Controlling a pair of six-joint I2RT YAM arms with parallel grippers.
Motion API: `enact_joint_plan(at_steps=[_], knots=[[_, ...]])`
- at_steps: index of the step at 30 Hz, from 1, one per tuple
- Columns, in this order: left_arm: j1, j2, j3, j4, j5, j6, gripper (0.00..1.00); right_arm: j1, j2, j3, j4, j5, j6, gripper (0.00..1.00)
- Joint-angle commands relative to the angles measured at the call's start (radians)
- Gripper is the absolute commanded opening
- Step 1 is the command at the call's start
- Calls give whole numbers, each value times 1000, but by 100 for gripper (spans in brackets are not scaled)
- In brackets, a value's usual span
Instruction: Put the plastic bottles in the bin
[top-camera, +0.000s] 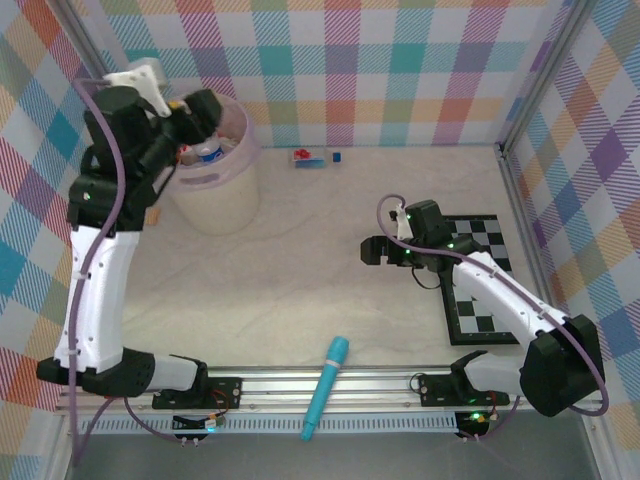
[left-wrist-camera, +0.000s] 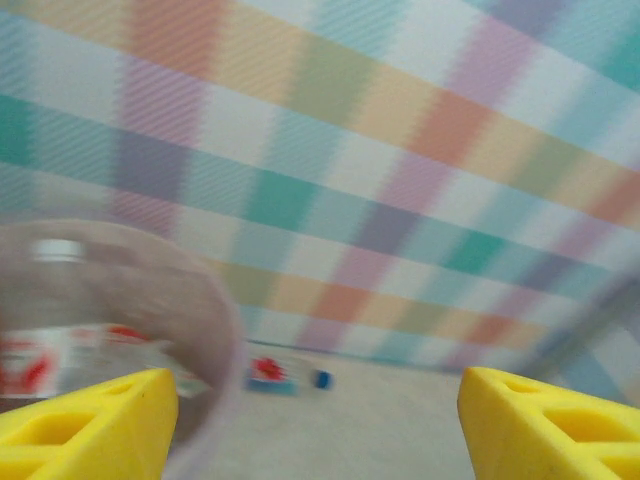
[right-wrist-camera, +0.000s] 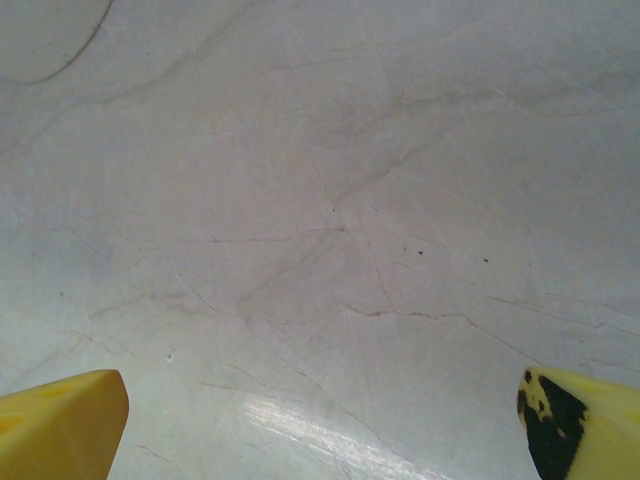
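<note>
- The left wrist view shows the left pincer (left-wrist-camera: 318, 425) spread and empty, and a blurred red-labelled bottle (left-wrist-camera: 70, 352) behind the translucent wall of the bin (left-wrist-camera: 228, 340).
- The top view shows the left arm reared over the bin, with a lone bottle (top-camera: 308, 157) lying to its right.
- The right pincer (right-wrist-camera: 320, 430) is spread above the creased pale surface (right-wrist-camera: 330, 220), well right of the bin.

The white-shelled, black-jointed left arm (top-camera: 95, 290) stands steeply up from its base at the near left, then folds forward at the top, so that its black two-finger left gripper (top-camera: 205, 118) sits high toward the far left. Its wrist camera shows the yellow plastic fingers (left-wrist-camera: 90, 430) parted wide. The matching right arm (top-camera: 500, 290) stretches low and leftward from the near right; its right gripper (top-camera: 372, 250) points left, jaws spread fully, one yellow tip scuffed black
</note>
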Motion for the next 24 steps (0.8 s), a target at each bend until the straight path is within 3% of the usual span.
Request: enact_joint_plan(at_steps=[1, 4, 7, 16, 24], knots=[[-134, -25, -103, 49, -73, -15, 75, -4, -4, 34, 15, -18, 18, 100], [-299, -50, -287, 206, -108, -75, 74, -4, -16, 27, 8, -7, 24, 100], [-387, 6, -356, 292, -145, -117, 76, -4, -30, 20, -1, -12, 37, 100], [-385, 275, -437, 566, -115, -371, 79, -5, -119, -37, -32, 4, 67, 100], [-255, 584, -450, 817, -47, -766, 77, -5, -192, -61, -79, 34, 69, 100]])
